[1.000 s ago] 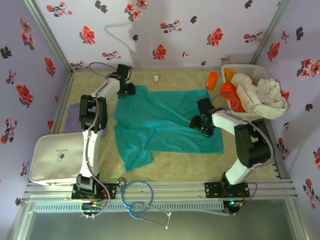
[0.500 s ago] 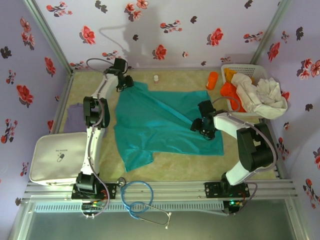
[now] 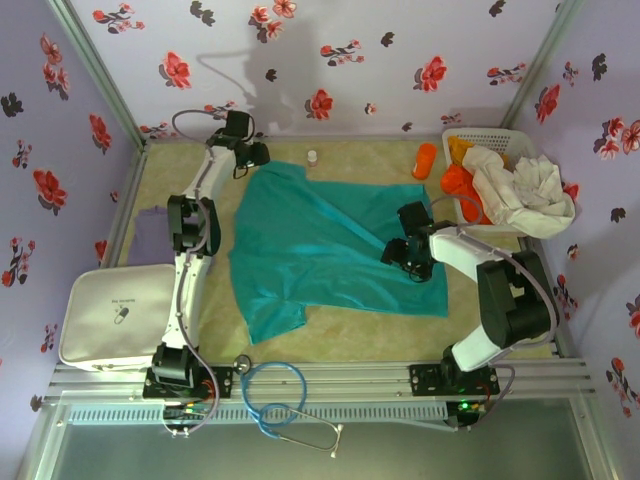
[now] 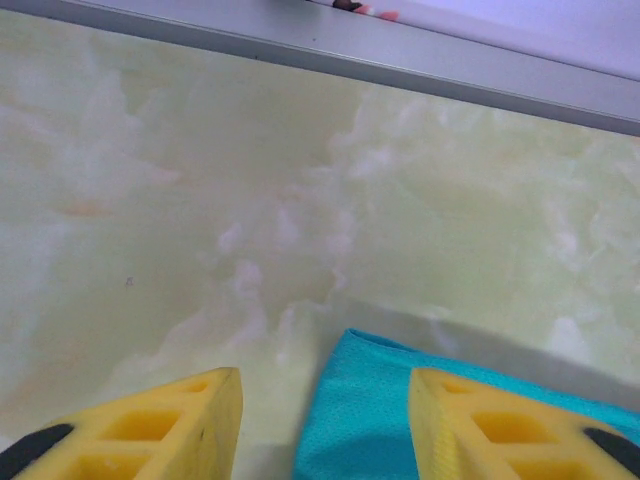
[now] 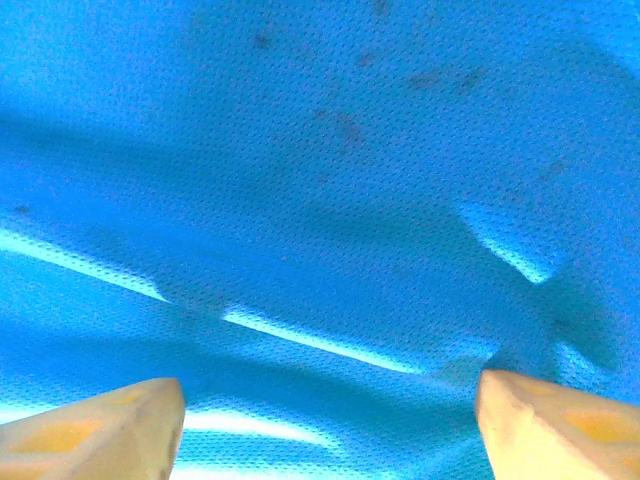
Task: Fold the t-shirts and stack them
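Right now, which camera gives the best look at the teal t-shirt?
The top external view: the whole teal t-shirt is visible there, spread on the table. The left wrist view catches one corner of it; the right wrist view is a close-up of its creased fabric.

The top external view is bright and even, and light from the near side throws soft arm shadows up the floral back wall (image 3: 400,40). In the left wrist view the left gripper (image 4: 325,390) blurs near the lens, and a grey shadow edges the teal-green t-shirt (image 4: 400,420). In the right wrist view the cloth looks oversaturated blue. Its weave is sharp, with bright streaks along the folds, dark shadow patches and the right gripper (image 5: 330,400) out of focus.
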Robot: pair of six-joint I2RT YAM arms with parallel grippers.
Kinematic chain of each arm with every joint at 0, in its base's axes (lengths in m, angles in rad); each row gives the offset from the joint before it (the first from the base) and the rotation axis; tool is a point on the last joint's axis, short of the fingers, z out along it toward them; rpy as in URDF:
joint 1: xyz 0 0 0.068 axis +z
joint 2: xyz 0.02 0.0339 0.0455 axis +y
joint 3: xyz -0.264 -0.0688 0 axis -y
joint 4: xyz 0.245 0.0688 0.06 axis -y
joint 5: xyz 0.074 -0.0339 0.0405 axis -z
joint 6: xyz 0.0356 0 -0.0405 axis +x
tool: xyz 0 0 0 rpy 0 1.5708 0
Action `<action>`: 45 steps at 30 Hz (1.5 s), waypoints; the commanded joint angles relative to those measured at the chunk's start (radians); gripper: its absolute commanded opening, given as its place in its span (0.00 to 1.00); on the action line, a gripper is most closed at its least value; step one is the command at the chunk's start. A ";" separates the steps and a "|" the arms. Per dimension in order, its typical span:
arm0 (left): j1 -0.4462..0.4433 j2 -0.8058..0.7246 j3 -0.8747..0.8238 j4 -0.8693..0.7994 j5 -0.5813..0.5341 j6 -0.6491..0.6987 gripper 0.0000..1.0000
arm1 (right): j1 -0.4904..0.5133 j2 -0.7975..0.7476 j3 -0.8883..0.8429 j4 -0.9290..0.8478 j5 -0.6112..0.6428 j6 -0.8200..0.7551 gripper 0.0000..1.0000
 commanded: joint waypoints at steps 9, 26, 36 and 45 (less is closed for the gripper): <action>-0.034 -0.575 -0.738 0.178 0.019 -0.036 0.49 | -0.006 -0.061 0.025 0.006 0.001 -0.048 0.98; -0.189 -0.753 -1.236 0.213 0.021 -0.114 0.50 | -0.001 0.138 0.091 0.079 -0.078 -0.032 0.99; -0.118 -0.570 -1.043 0.158 0.021 -0.062 0.48 | -0.005 0.259 0.201 0.070 -0.042 -0.044 0.99; -0.108 -0.662 -0.958 0.052 0.016 -0.006 0.48 | -0.006 0.165 0.241 0.040 -0.026 -0.065 0.98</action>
